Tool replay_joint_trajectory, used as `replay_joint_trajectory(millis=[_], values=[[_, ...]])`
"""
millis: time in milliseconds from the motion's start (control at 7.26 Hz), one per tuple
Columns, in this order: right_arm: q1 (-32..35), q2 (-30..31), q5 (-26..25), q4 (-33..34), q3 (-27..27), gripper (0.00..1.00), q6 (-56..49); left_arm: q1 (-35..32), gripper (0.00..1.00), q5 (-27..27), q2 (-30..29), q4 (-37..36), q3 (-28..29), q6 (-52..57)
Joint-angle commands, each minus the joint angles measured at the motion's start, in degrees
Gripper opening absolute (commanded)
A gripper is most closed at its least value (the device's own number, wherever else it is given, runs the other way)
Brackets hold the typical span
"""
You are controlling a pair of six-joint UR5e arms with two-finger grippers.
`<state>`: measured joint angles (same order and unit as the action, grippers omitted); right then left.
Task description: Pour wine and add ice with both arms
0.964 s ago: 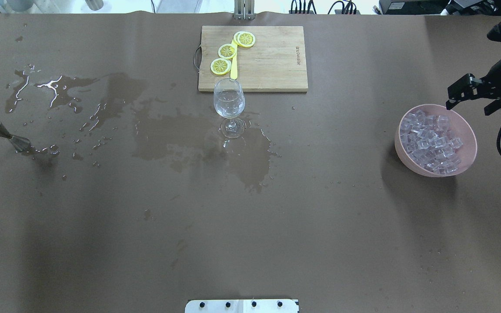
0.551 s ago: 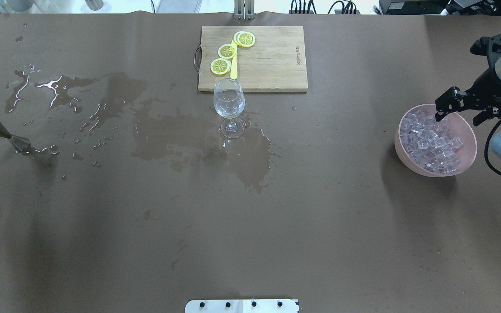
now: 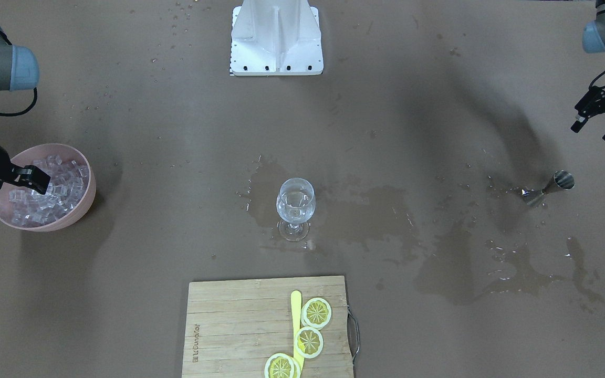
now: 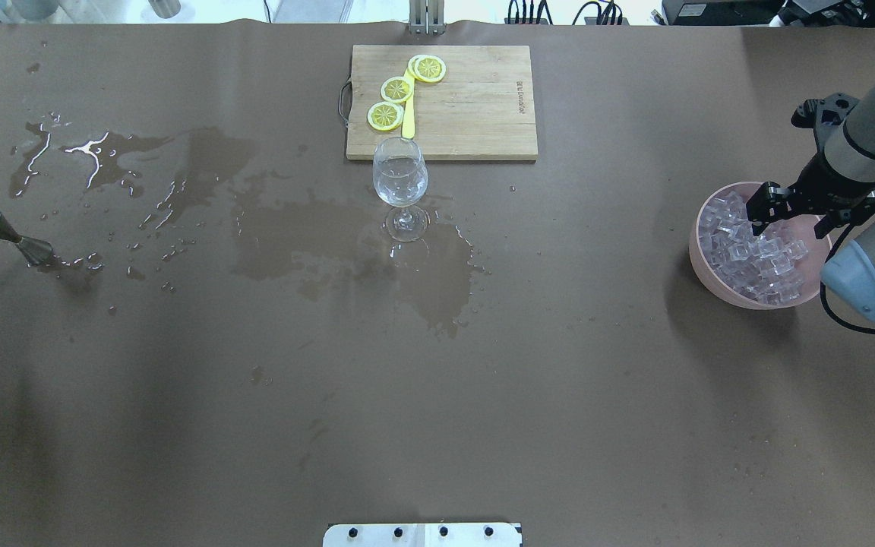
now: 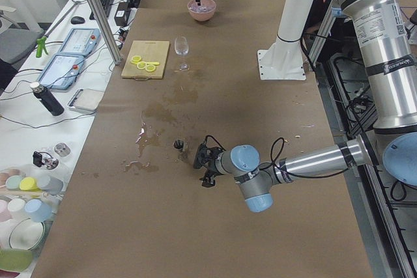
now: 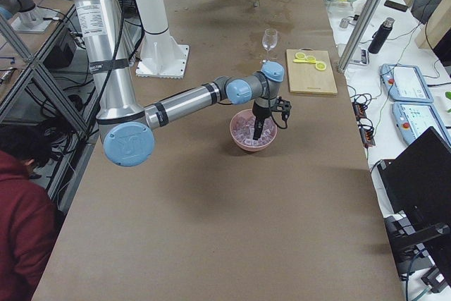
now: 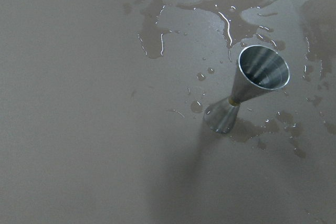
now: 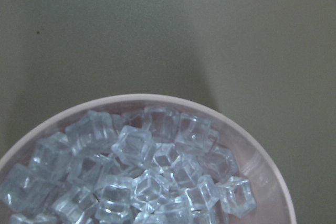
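Right tool [image 4: 790, 224] spread wide over ice [image 4: 749, 258] in pink bowl [image 4: 693, 251]; left tool [image 3: 594, 131] also wide (near jigger [image 3: 562, 181]).

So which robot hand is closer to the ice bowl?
The right gripper: it hangs open above the pink bowl of ice. The left gripper is far away, by the metal jigger.

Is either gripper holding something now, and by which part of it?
Nothing is held. The right gripper is open over the ice, the left gripper open and empty.
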<state>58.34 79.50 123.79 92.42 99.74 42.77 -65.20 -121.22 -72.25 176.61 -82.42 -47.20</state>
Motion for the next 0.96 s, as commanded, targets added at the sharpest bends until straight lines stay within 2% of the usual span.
replay_joint_trajectory(millis=[0,276,551,689,827], values=[[-1.3,-1.0,-0.4,0.0,0.3,0.88,2.8,3.0,0.97,4.5,-3.3,1.1,0.9,-3.5],[-1.7,-0.4,-0.4,-0.1,0.5,0.87,3.0,7.6,0.97,10.3,-6.1,3.0,3.0,-7.9],[-3.8,-1.2,-0.7,-0.1,0.0,0.77,5.0,13.8,0.97,15.6,-7.5,4.0,3.6,-10.8],[-3.9,-1.1,-0.7,-0.1,-0.2,0.72,5.0,14.6,0.97,16.6,-7.5,4.2,3.6,-11.2],[-3.8,-1.0,-0.7,-0.1,-0.2,0.72,5.0,14.8,0.96,17.5,-7.6,4.4,3.7,-11.0]])
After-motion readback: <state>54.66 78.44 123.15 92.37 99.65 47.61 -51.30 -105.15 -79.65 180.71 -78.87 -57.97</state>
